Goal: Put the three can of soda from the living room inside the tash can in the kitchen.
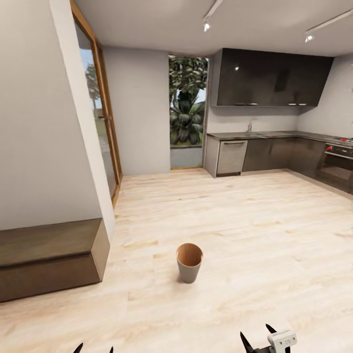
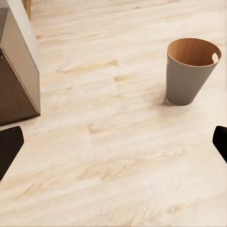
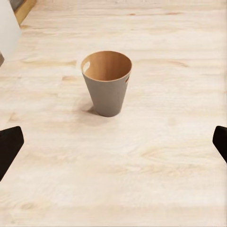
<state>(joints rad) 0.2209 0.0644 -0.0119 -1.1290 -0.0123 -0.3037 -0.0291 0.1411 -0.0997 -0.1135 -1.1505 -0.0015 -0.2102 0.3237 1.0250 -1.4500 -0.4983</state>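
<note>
The tash can (image 1: pixel 189 263) stands upright on the light wood floor of the kitchen, a short way ahead of me. It is dark grey outside and coppery brown inside. The left wrist view shows the tash can (image 2: pixel 189 71) ahead and off to one side of my left gripper (image 2: pixel 113 146), which is open and holds nothing. In the right wrist view the tash can (image 3: pixel 108 82) lies almost straight ahead of my right gripper (image 3: pixel 113 146), also open with nothing in it. Both the left gripper (image 1: pixel 94 349) and right gripper (image 1: pixel 258 336) peek in at the head view's lower edge. The cans of soda are out of view.
A low dark wood bench (image 1: pixel 49 260) juts from the white wall at the left, close to the bin. Behind it is a wood-framed glass door (image 1: pixel 105 127). Dark cabinets and a grey counter (image 1: pixel 274 135) run along the back right, with an oven (image 1: pixel 338 164).
</note>
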